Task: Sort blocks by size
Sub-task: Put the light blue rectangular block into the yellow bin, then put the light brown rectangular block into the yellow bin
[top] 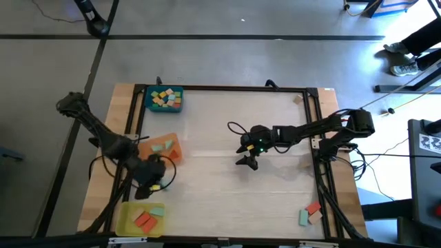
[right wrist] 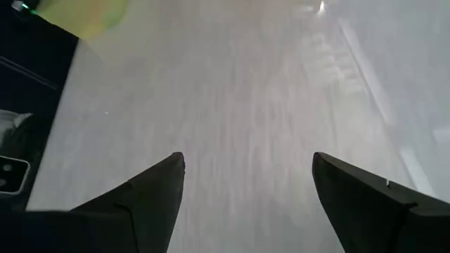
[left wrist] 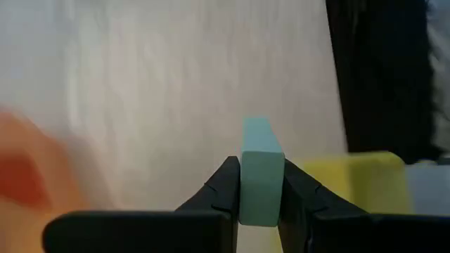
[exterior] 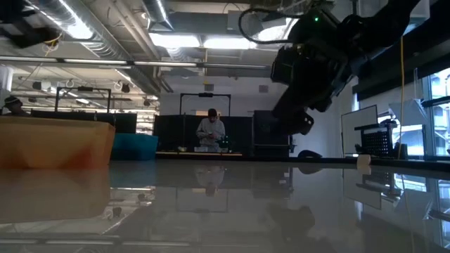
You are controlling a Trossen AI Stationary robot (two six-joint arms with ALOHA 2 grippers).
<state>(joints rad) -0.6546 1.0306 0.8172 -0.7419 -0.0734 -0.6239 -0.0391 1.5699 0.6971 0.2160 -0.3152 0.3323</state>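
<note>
My left gripper [top: 147,186] hangs near the table's left edge, between the orange tray [top: 173,153] and the yellow tray [top: 127,222], shut on a teal-green block [left wrist: 261,151]. My right gripper [top: 248,160] stands open above the bare middle of the table, with nothing between its fingers [right wrist: 151,186]. Several small blocks lie in the blue tray [top: 148,105] at the far left. Others lie in the orange tray and in the yellow tray. A red block [top: 313,207] and a teal one [top: 303,218] lie on the table at the near right corner. My left gripper pinches the teal-green block between its two fingers, on two opposite side faces [left wrist: 261,197]. The block's far end sticks out past the fingertips. It hangs clear above the table, between the orange tray [left wrist: 28,176] and the yellow tray [left wrist: 358,183].
A black frame [top: 227,88] runs around the white table top. A small pale block [top: 298,100] lies at the far right. A wide stretch of bare table lies around my right gripper. In the low view a person [exterior: 211,132] stands in the room beyond the table.
</note>
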